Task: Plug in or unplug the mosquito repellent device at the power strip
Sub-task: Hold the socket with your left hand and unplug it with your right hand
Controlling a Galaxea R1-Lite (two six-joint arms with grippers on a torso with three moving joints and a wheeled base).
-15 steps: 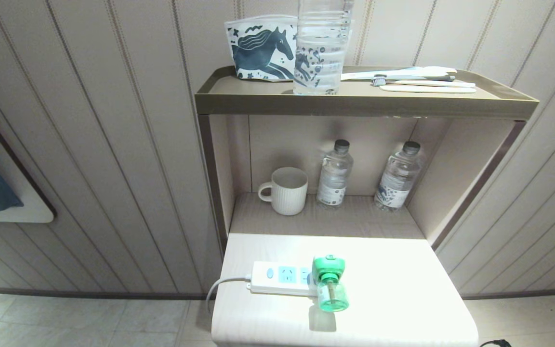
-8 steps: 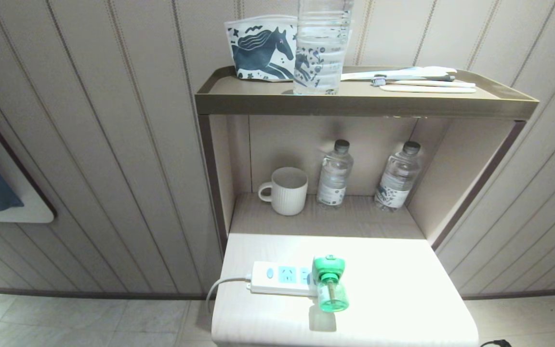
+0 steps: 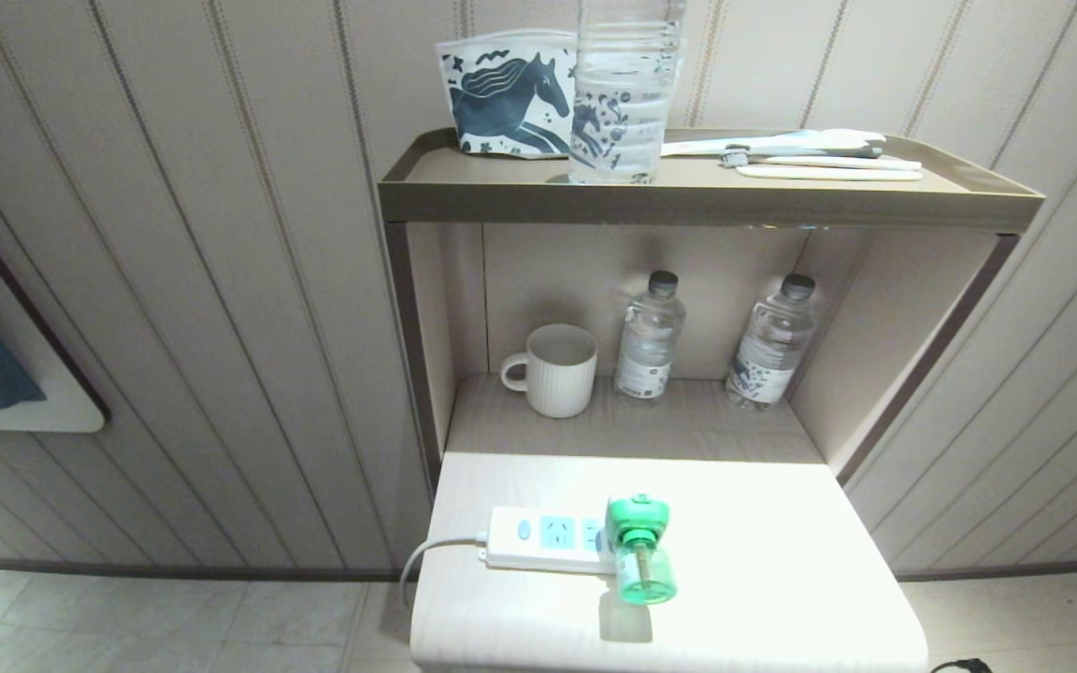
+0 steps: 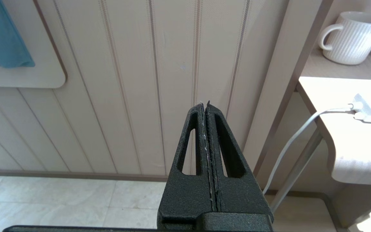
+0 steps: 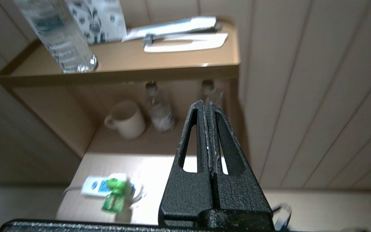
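On the white bedside table, the mosquito repellent device sits plugged into the power strip, untouched.

Its green head covers the socket at the strip's far end from the white cord, and its translucent green bottle points toward the table's front edge. Behind, in the open niche, stand a ribbed white mug and two small water bottles; on the top shelf are a horse-print pouch, a large water bottle and a comb. The right gripper hangs above and off to the table's side, clenched on nothing; the left gripper rests low beside the wall panelling, fingers pressed together and empty.
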